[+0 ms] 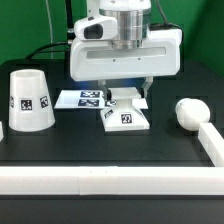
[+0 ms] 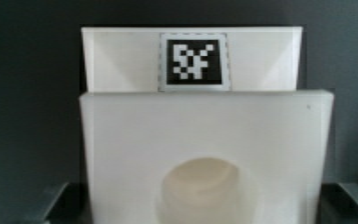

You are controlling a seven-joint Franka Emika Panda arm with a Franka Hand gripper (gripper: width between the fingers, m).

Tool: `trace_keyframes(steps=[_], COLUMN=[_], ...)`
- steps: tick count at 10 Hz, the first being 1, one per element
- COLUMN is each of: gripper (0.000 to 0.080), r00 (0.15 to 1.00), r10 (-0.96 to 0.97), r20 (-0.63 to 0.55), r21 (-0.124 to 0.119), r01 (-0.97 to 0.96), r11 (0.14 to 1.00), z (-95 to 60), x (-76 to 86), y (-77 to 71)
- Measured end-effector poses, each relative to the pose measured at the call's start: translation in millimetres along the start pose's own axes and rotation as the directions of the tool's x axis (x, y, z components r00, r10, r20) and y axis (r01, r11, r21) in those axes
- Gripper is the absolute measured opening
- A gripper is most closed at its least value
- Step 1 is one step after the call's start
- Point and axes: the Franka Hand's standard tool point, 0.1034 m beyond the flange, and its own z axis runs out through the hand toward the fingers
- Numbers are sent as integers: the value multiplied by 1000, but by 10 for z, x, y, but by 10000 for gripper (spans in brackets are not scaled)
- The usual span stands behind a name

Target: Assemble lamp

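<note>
My fingers (image 1: 126, 97) hang straight down over the back edge of the base (image 1: 128, 119), one on each side of it. I went to this tall piece with sloped sides because, as I judge it, the other parts stack on it. I am clenched on it, not only straddling it. The wrist view is filled by the base alone, its tag (image 2: 194, 60) facing up and its round socket (image 2: 211, 185) open for the post.

The base stands on the bench (image 1: 100, 150), just beside the marker board (image 1: 82, 98). The shade (image 1: 29, 101) stands wide end down at the exterior view's left. The bulb post (image 1: 188, 112) lies at the right near the white rail (image 1: 100, 181). Both are well apart from me, so nothing crowds my grip.
</note>
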Motion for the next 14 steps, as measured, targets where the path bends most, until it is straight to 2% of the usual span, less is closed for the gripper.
trace_keyframes(steps=[1,2,4,10,14], gripper=[534,534,534,534,535], r00=[1000,1000,999,995,993], r10=[0,-7,-23,-46,0], r20=[-1,-4,-38,-87,-119], r21=[0,1,2,8,16], r01=[0,7,23,46,2], r11=[1000,1000,1000,999,1000], z=[-3,-12,-27,-70,-85], x=[18,143,548,1459,1774], y=[0,0,-21,-222,-407])
